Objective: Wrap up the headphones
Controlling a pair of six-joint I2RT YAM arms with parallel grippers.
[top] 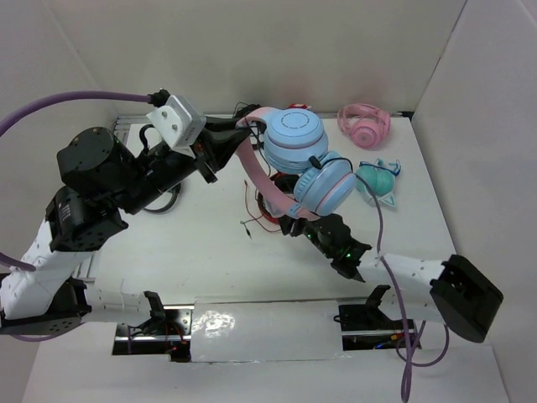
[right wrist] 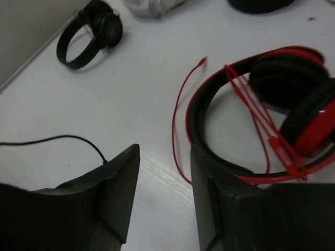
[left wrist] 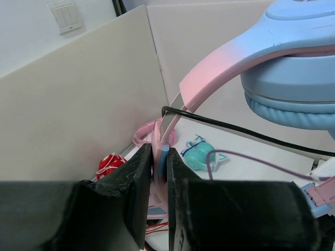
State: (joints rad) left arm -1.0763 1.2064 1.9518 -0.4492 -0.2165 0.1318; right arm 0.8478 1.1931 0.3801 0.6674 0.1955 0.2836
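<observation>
The headphones, with light-blue ear cups (top: 294, 138) and a pink headband (top: 252, 164), hang in the air above the table's middle. My left gripper (top: 243, 126) is shut on the headband near its top; in the left wrist view the jaws (left wrist: 159, 151) pinch the pink and blue band, with one ear cup (left wrist: 293, 78) at the upper right. The thin black cable (left wrist: 246, 130) runs across under that cup. My right gripper (top: 290, 224) sits low beneath the lower cup (top: 324, 186), open and empty (right wrist: 165, 151). A black cable (right wrist: 57, 139) ends by its left finger.
Red headphones (right wrist: 272, 104) with a red cord lie on the table just past my right gripper's fingers, under the lifted pair (top: 267, 207). Black headphones (right wrist: 89, 34) lie beyond. The all-pink pair (top: 364, 122) and the teal pair (top: 377, 179) lie at the back right. White walls enclose the table.
</observation>
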